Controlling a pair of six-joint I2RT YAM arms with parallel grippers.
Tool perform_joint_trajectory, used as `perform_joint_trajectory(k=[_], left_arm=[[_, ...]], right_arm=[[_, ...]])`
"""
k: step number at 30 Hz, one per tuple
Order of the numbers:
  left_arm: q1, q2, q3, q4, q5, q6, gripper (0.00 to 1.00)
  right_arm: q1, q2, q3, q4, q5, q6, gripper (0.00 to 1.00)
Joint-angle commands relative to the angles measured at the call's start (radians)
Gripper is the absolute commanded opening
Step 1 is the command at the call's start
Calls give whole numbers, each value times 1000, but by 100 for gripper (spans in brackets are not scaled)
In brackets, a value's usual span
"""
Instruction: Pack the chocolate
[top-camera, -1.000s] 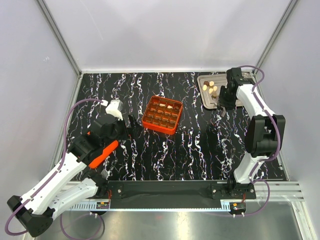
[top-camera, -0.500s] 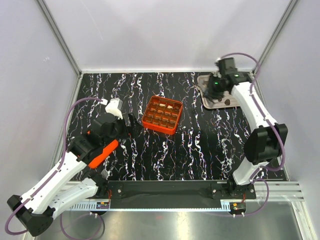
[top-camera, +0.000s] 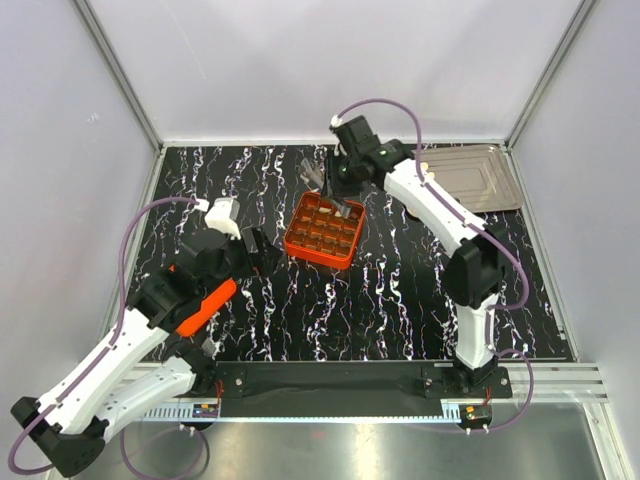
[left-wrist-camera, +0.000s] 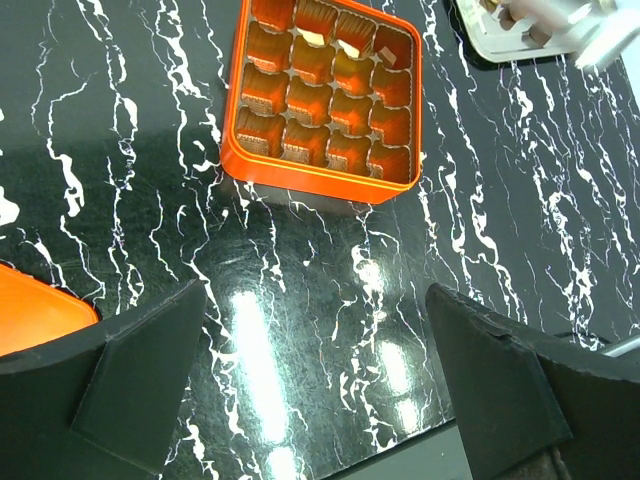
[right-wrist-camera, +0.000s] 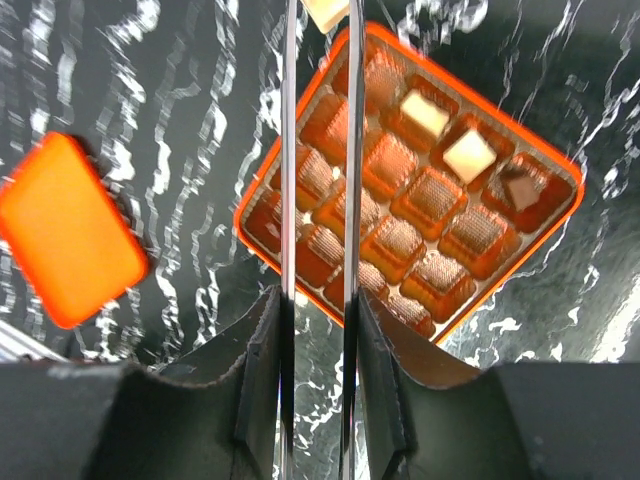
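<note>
The orange grid box lies mid-table. In it are two cream chocolate pieces and a dark one. My right gripper is shut on a pair of thin metal tongs. Their blades pinch a cream chocolate above the box's far corner. From above, that gripper hangs over the box's back edge. My left gripper stands wide open over bare table just left of the box, holding nothing; from above it is near the box's left side.
The silver metal tray lies at the back right; its left end is hidden by the right arm. A corner of the tray shows in the left wrist view. A flat orange piece lies by the left arm.
The right arm has swung left from the tray to the box's back edge, carrying the tongs with a cream piece. The left arm has barely moved.
</note>
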Motion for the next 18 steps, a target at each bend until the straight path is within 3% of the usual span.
perform_joint_trajectory(k=[1, 9, 18], left_arm=[[-1, -28, 30, 16, -32, 10, 99], [-1, -29, 18, 27, -29, 7, 99], [-2, -18, 14, 38, -18, -1, 99]], right_arm=[[22, 18, 8, -27, 57, 11, 37], [50, -13, -141, 44, 40, 15, 36], [62, 9, -157, 64, 56, 9, 41]])
